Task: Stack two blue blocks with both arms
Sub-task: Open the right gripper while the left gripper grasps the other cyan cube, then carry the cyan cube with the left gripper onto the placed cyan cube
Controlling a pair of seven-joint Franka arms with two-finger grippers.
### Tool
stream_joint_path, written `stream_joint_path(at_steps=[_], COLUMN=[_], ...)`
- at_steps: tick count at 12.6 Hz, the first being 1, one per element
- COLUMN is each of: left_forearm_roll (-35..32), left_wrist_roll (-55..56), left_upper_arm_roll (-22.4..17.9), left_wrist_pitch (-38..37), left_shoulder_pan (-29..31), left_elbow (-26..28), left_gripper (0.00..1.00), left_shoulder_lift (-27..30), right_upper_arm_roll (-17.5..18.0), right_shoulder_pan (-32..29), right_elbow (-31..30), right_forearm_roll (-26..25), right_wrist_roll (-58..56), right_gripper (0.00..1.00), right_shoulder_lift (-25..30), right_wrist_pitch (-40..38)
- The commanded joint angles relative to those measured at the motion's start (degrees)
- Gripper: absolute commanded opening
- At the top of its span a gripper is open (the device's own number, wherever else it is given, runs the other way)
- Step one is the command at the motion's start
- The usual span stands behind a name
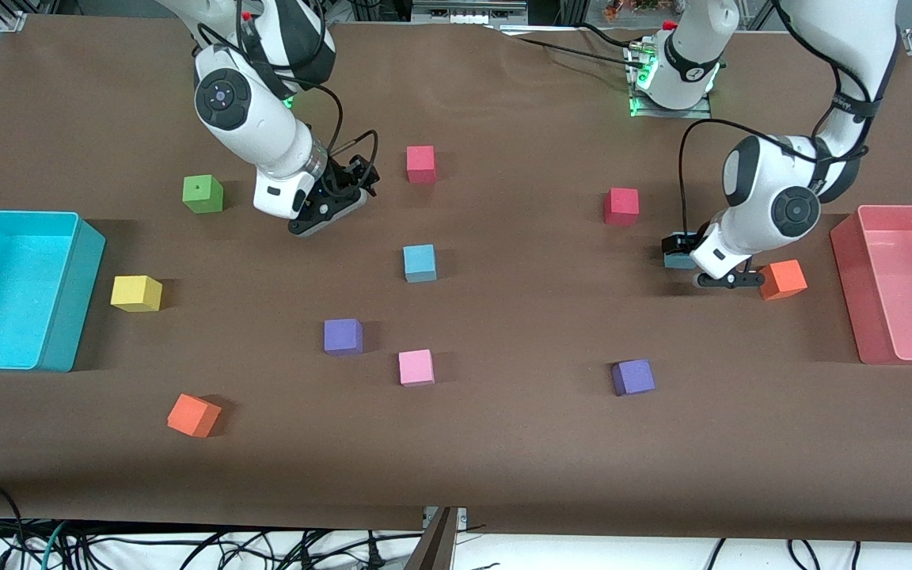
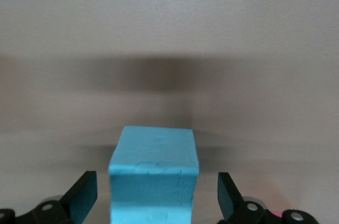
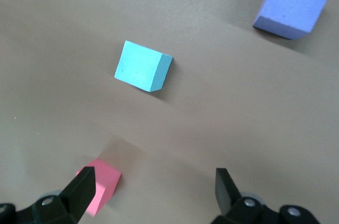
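The left gripper (image 1: 682,257) sat low at the table, its fingers (image 2: 82,197) spread wide on either side of a blue block (image 2: 153,173) with gaps both sides, not gripping it. That block lay just beside an orange cube (image 1: 782,279), toward the left arm's end. The right gripper (image 1: 343,190) hung over bare table, jaws open and empty. The second blue block (image 1: 419,263) rested mid-table, nearer the camera than a red cube (image 1: 421,164).
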State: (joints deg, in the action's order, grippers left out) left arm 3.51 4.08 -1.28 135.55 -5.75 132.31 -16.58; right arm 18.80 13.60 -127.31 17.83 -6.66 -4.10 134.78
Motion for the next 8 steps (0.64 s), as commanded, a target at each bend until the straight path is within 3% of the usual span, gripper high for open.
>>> stream_joint_path(at_steps=[1,2,3,5,8], left_forearm_roll=[1.42,1.42,1.42,1.33,1.24], left_wrist_roll=[-0.83,-0.83,-0.91,-1.96,-1.62], left_upper_arm_roll=[-0.21,-0.21,-0.21,-0.21,-0.13], left_wrist_pitch=[1.38,1.38,1.21,0.60,-3.52], left_shoulder_pan=[-1.01,-1.10,-1.01,-1.01,-1.01], left_elbow=[-0.30,-0.30,-0.30,-0.30,-1.87], left_gripper=[0.99,0.81,0.42,0.03,0.00], left_shoulder_lift=[-1.08,-1.08,-1.08,-0.65,2.33], right_upper_arm_roll=[0.98,0.89,0.89,0.89,0.89], right_shoulder_pan=[-0.94,-0.94,-0.94,-0.77,-0.07], right_elbow=[-6.37,-6.46,-6.81,-7.34,-7.25], right_forearm_roll=[9.55,14.81,20.26,30.99,45.66], right_wrist_roll=[-9.56,-15.43,-21.84,-34.32,-53.13], right_gripper=[1.00,1.00,1.00,1.00,1.00], right_shoulder_lift=[2.88,2.35,1.30,-1.77,-6.95], right_wrist_pitch=[6.10,6.28,8.20,13.38,18.92])
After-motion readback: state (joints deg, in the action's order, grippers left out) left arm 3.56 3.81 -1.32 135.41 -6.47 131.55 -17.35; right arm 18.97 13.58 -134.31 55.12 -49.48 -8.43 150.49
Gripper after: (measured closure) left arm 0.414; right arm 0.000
